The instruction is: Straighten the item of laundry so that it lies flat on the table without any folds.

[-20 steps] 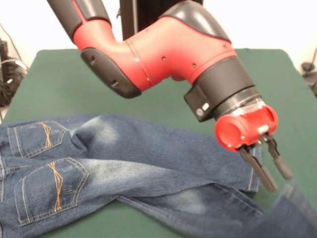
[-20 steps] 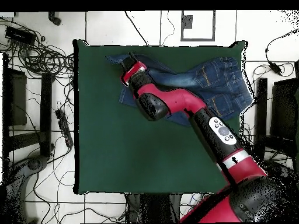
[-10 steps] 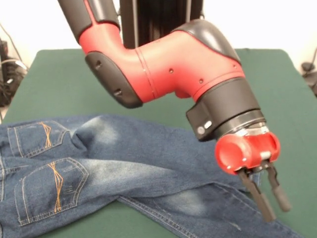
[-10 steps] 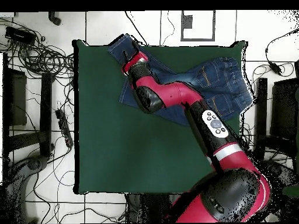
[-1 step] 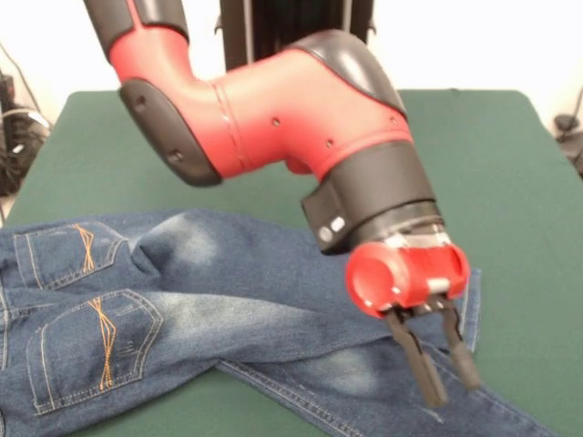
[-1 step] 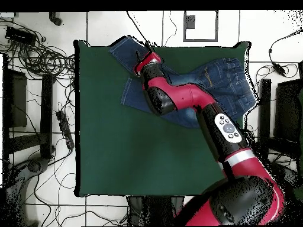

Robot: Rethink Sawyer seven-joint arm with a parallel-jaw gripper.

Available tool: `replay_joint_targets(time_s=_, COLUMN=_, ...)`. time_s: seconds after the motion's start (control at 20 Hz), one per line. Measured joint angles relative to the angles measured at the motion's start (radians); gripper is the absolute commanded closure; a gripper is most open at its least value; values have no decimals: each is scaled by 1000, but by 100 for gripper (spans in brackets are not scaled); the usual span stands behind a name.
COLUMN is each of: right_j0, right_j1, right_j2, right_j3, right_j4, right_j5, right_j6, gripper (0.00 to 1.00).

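The blue denim jeans lie on the green table with the orange-stitched back pockets up at the left. Their legs run to the right and cross each other. One leg's hem lies behind the gripper; the other leg runs off the lower right edge. My gripper hangs just above the lower leg, open, with nothing between its fingers. In the overhead view the gripper is near the table's top edge, with one leg stretched to the upper left and the waist at the right.
Cables and dark equipment lie on the tiled floor left of the table, and more dark gear stands at the right. The arm reaches diagonally over the jeans.
The leg end, blurred in mid-air at the lower right a second ago, now lies on the table. The open gripper has shifted left in the front view.
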Motion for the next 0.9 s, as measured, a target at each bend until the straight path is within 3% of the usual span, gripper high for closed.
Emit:
replay_joint_targets(time_s=0.45, right_j0=-125, right_j1=-88, right_j2=23, right_j3=111, right_j4=101, right_j5=75, right_j6=0, gripper=0)
replay_joint_targets(time_s=0.9, right_j0=-112, right_j1=-88, right_j2=18, right_j3=112, right_j4=155, right_j5=172, right_j6=0, gripper=0)
